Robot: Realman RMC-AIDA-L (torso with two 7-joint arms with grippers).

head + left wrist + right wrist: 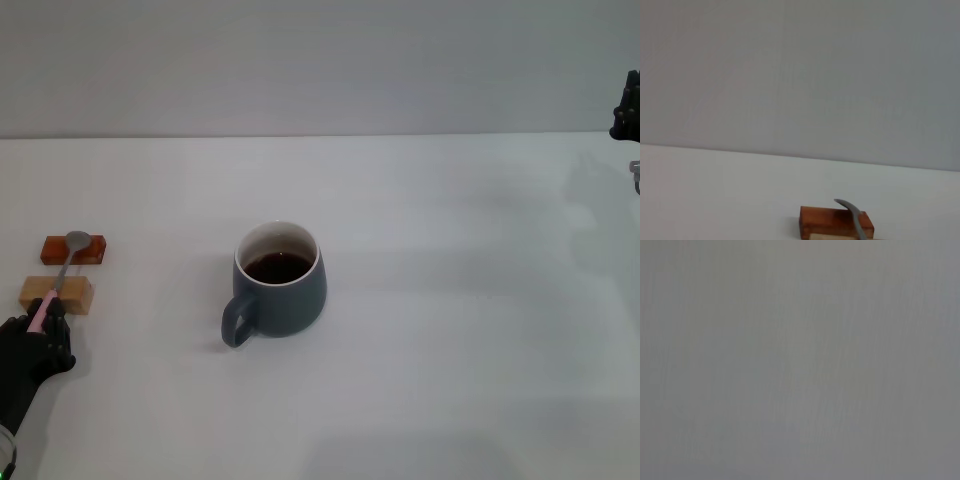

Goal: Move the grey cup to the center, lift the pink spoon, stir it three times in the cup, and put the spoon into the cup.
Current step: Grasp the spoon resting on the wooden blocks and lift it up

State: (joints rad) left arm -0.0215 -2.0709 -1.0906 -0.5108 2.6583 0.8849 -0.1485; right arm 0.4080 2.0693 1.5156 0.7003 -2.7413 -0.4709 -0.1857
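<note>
My left end effector (42, 318) sat at the near left edge of the worktop (450, 330), right at the tail of the pink spoon (60, 272). Its dark fingers looked wrapped about the pink handle tip, though I could not tell for sure whether they were truly clamped on it. The spoon's long axis ran away from me, slightly rightward: handle end over the tan block (57, 294), grey bowl resting on the red-brown block (73, 249) beyond. So, in my judgement, the lift called for pulling straight up along that bridge, then carrying rightward.

The grey cup (279, 284) stood well apart to the right, about mid-worktop, upright, dark liquid inside, its handle turned toward me and to the left. The left arm was plainly the nearer one to the spoon.

My right end effector (627, 112) hung at the far right edge, idle, fingers not readable.
</note>
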